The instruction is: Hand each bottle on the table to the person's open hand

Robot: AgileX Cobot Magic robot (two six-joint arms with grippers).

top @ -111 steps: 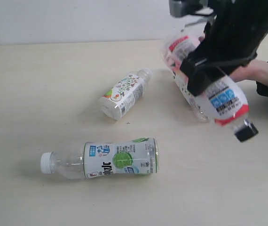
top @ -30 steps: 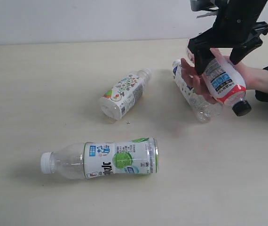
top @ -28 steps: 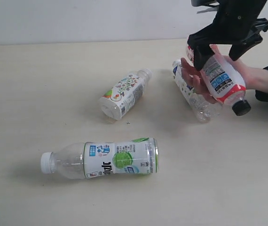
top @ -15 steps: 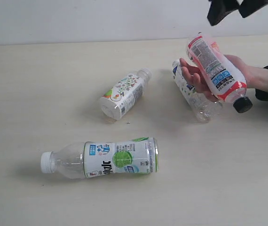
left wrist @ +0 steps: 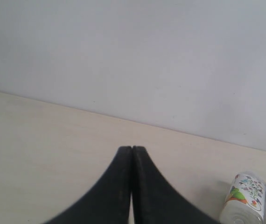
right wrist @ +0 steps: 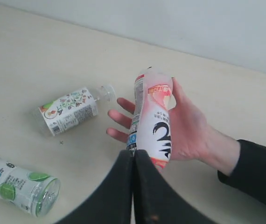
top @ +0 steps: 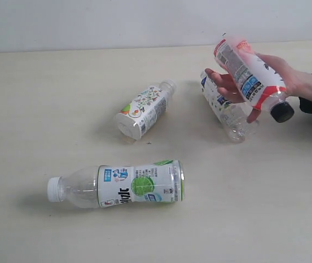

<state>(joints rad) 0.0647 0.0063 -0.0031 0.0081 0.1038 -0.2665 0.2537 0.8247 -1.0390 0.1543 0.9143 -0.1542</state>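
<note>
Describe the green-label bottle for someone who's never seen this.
On the pale cream table, look low in the exterior view, far from the person's hand. The clear plastic bottle lying alone there has a white-and-green label with a big green circle.

The exterior camera looks steeply down on the desk from close by. The left wrist camera sits low, facing the wall. The right wrist camera looks down from higher. All 3 views share the colourful-print bottle.
</note>
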